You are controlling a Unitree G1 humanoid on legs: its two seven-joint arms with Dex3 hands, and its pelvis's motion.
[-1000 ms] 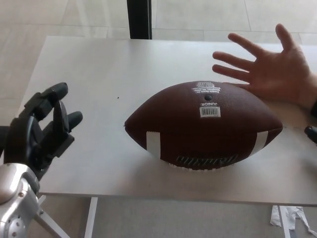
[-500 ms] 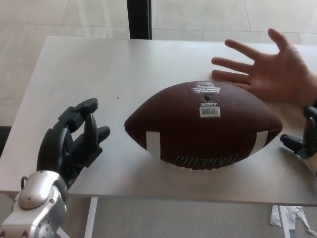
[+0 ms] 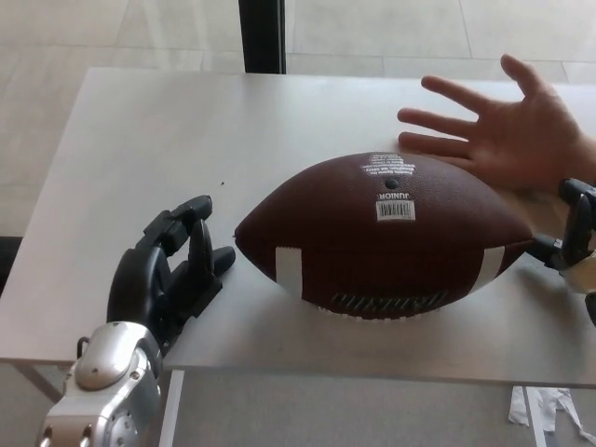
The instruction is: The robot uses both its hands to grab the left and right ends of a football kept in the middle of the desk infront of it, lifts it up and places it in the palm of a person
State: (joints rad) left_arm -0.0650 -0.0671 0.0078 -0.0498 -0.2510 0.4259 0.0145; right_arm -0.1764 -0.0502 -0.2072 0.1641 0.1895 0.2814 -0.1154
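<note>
A brown football [image 3: 382, 237] with white stripes and a barcode label lies on the white desk [image 3: 186, 140], its long axis running left to right. My left hand [image 3: 172, 270] stands open just left of the ball's left tip, a small gap between them. My right hand [image 3: 570, 237] shows only partly at the picture's right edge, open, close to the ball's right tip. A person's open palm [image 3: 512, 130] is held face up over the desk behind the ball's right end.
A dark post [image 3: 262, 35] stands beyond the desk's far edge. The desk's front edge runs just below the ball. Pale floor shows beyond the desk, and white scraps [image 3: 549, 410] lie on the floor at lower right.
My left hand has moved right, closing in on the ball's left tip. My right hand has come further into view toward the right tip. The ball has not moved.
</note>
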